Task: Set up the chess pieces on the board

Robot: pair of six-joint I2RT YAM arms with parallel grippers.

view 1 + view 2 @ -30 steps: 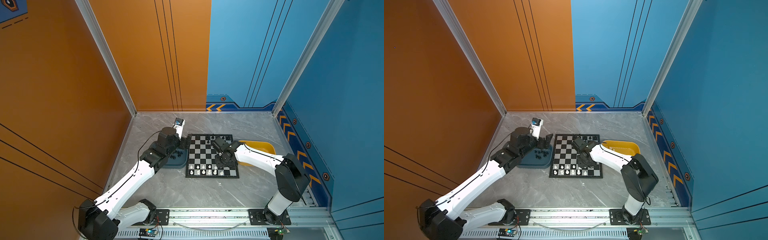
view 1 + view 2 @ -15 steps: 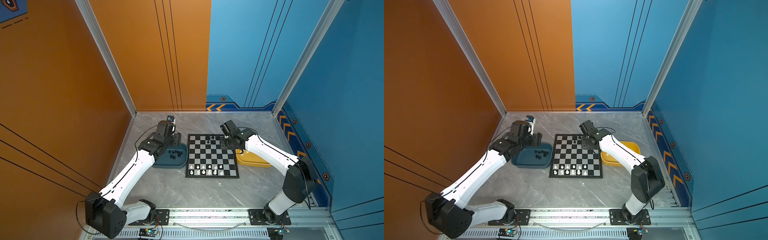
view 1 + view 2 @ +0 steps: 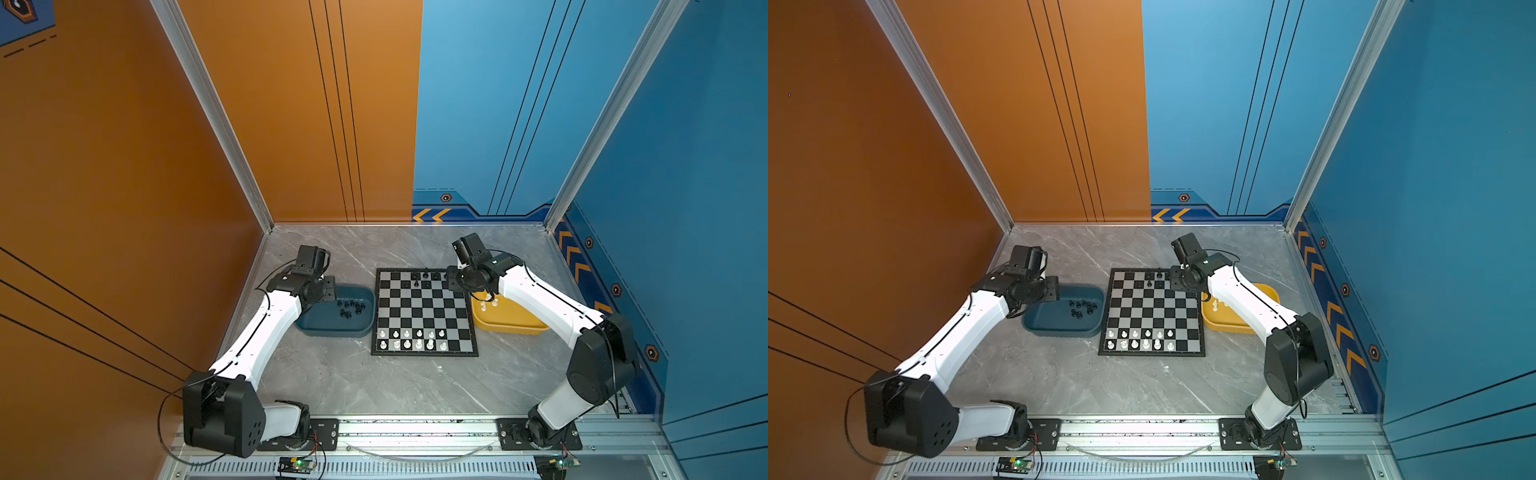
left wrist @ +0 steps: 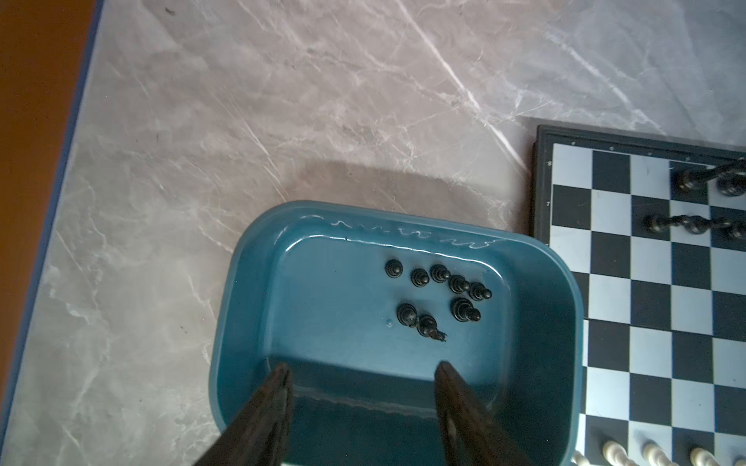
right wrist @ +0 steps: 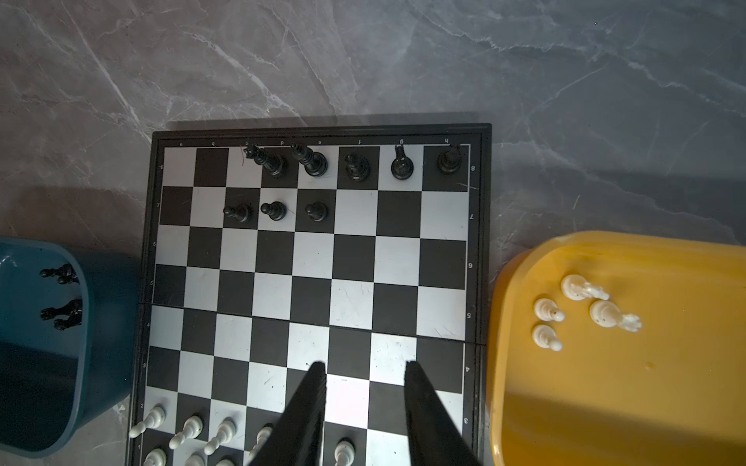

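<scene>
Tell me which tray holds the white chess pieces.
The yellow tray, right of the board in both top views: four white pieces sit in it. The dark teal tray left of the board holds only black pieces.

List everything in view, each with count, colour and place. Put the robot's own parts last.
chessboard: 1, black and silvery-white, middle of the table
teal tray: 1, dark teal, beside the board on the left arm's side
yellow tray: 1, yellow, beside the board on the right arm's side
black pieces on the board: 8, black, far two rows
black pieces in the tray: 8, black, clustered in the teal tray
white pieces on the board: 12, white, near two rows
white pieces in the tray: 4, white, in the yellow tray
table: 1, grey marble, under everything
left pincer: 1, black, open and empty above the teal tray
right pincer: 1, black, open and empty above the board
</scene>
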